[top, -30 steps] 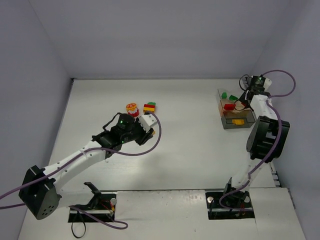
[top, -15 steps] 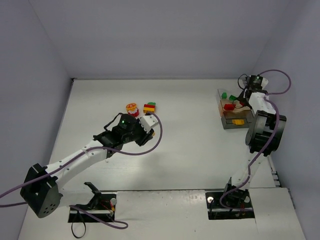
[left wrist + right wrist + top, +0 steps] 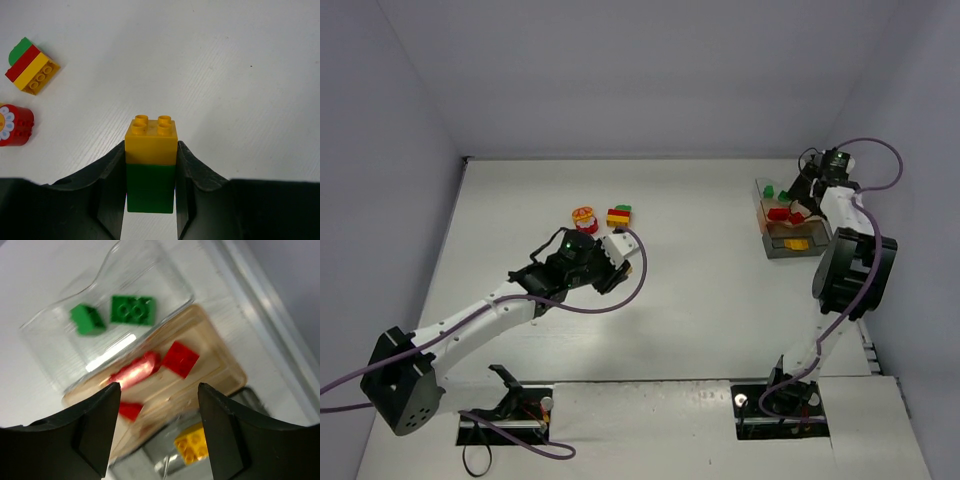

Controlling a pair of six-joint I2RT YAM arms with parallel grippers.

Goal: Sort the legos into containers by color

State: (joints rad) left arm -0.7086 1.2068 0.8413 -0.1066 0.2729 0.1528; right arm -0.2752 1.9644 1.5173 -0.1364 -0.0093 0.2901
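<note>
My left gripper (image 3: 150,172) is shut on a yellow-on-green stacked brick (image 3: 150,167) and holds it over the bare table; in the top view this gripper (image 3: 611,250) is just short of the loose pieces. A green-red-yellow stack (image 3: 31,66) (image 3: 618,215) and a round red-yellow piece (image 3: 12,125) (image 3: 584,216) lie on the table beyond it. My right gripper (image 3: 159,387) (image 3: 800,198) is open and empty above the containers (image 3: 768,238). The clear compartment holds two green bricks (image 3: 132,309), the tan one (image 3: 220,357) red bricks (image 3: 180,358), the grey one a yellow brick (image 3: 192,444).
The containers stand at the far right, close to the right wall. The side walls enclose the white table (image 3: 700,290). Purple cables (image 3: 620,295) trail from both wrists.
My left gripper has drawn back slightly toward the near side with the stack in it. My right gripper has shifted a little over the containers, opening.
</note>
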